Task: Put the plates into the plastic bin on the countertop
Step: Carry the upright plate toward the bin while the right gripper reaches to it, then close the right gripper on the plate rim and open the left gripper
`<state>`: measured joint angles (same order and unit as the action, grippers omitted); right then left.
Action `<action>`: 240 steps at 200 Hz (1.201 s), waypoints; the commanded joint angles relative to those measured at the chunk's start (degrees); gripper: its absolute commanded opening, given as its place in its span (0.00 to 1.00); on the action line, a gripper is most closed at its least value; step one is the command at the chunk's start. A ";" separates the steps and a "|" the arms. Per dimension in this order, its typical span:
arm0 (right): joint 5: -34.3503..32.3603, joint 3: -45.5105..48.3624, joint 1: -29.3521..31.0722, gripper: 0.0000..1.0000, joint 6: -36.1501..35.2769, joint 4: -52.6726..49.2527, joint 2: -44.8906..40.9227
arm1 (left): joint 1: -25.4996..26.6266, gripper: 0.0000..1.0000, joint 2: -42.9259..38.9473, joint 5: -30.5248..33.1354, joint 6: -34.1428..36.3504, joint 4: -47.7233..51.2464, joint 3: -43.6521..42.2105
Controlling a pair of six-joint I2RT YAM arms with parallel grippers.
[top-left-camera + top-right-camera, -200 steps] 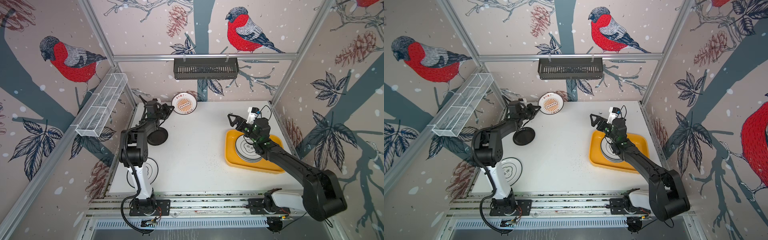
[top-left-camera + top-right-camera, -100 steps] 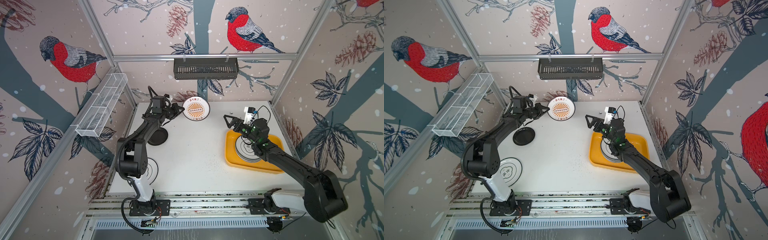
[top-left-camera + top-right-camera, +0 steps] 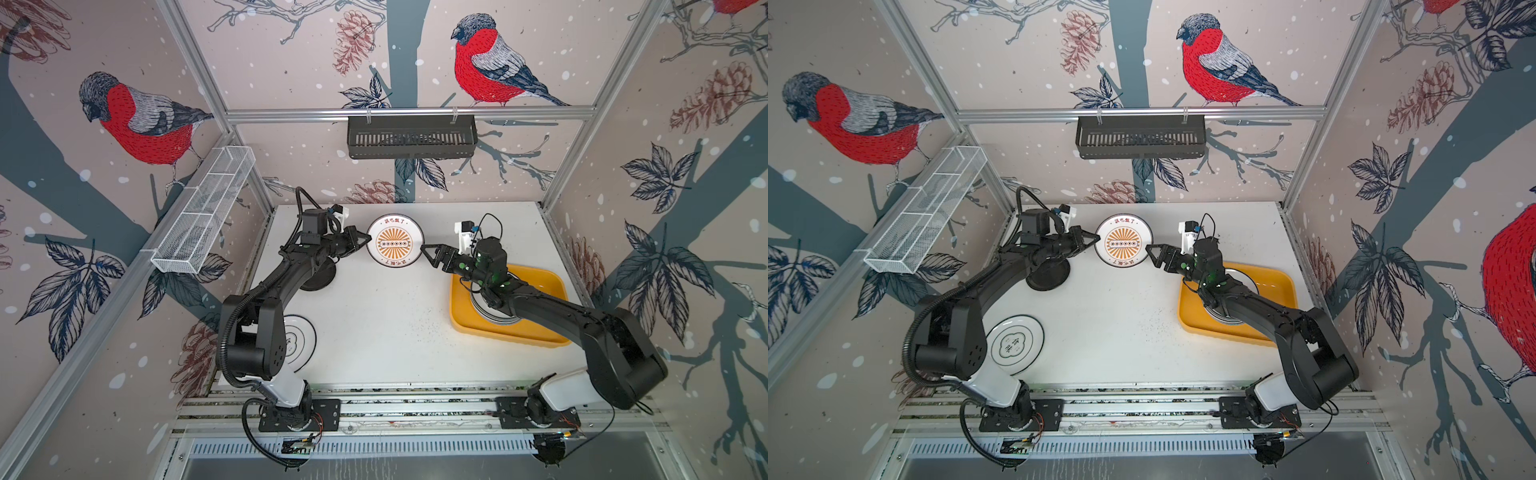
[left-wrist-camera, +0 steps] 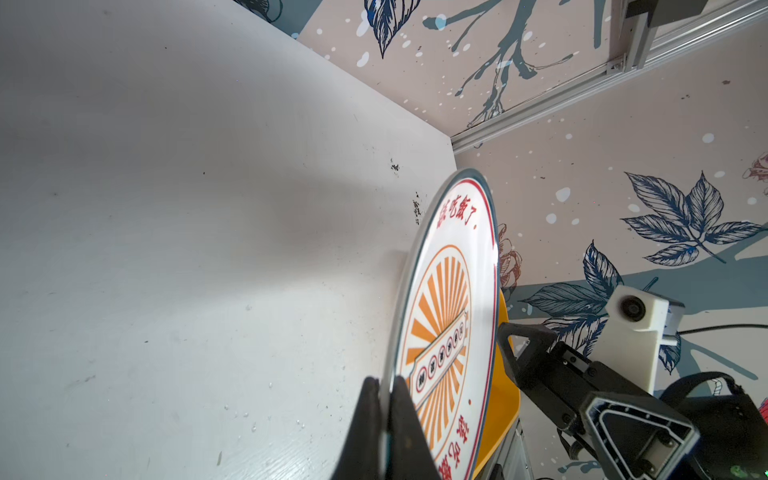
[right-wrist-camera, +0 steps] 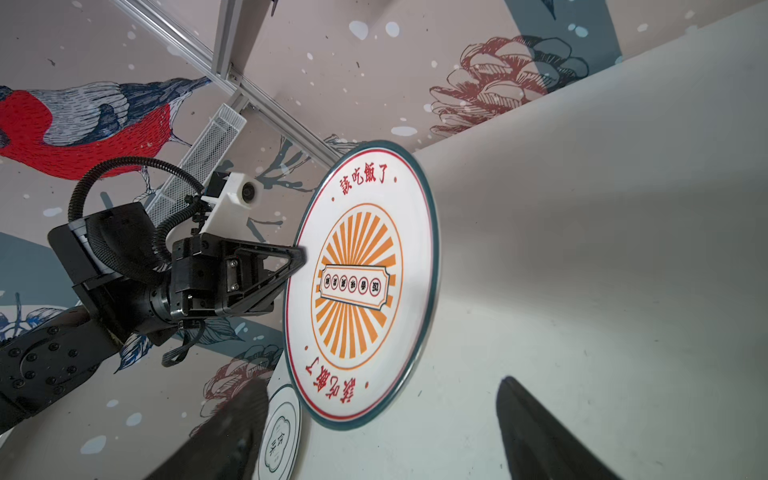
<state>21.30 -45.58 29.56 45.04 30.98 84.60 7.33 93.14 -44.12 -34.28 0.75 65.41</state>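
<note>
My left gripper is shut on the left rim of a cream plate with an orange sunburst, holding it above the back middle of the countertop. At the plate's right rim my right gripper stands open, fingers wide and clear of it. The yellow plastic bin lies at the right with a stack of plates in it, partly hidden by the right arm. A black plate and a white flower-outline plate lie at the left.
A black slotted basket hangs on the back wall. A white wire-mesh basket is fixed to the left wall. Aluminium rails carrying both arm bases run along the front edge. Wallpapered walls enclose the other three sides.
The left gripper has carried the sunburst plate a little rightward and forward near the back middle. The right gripper has swung left from over the bin to the plate's right rim.
</note>
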 commanded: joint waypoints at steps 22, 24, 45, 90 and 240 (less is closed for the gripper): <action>1.46 -1.98 0.12 0.75 2.38 1.79 2.44 | 0.73 0.03 0.27 -4.26 -1.10 -6.20 -0.96; 1.42 -2.10 0.07 0.74 2.46 1.80 2.60 | 0.75 0.03 0.26 -4.34 -1.26 -6.38 -1.09; 1.54 -2.22 0.07 0.62 3.94 2.63 4.22 | 1.01 0.04 0.28 -5.31 -2.56 -8.87 -1.95; 1.84 -2.14 0.02 0.29 6.35 4.35 6.22 | 1.37 0.04 0.52 -5.15 -2.58 -9.00 -2.24; 1.37 1.09 -4.42 0.02 8.36 1.71 1.09 | 1.54 0.94 -7.73 9.15 3.47 -5.47 -4.50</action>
<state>23.05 -45.21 26.11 53.76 32.32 88.55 8.80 87.85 -39.42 -33.80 -3.51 61.89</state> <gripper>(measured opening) 0.078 0.865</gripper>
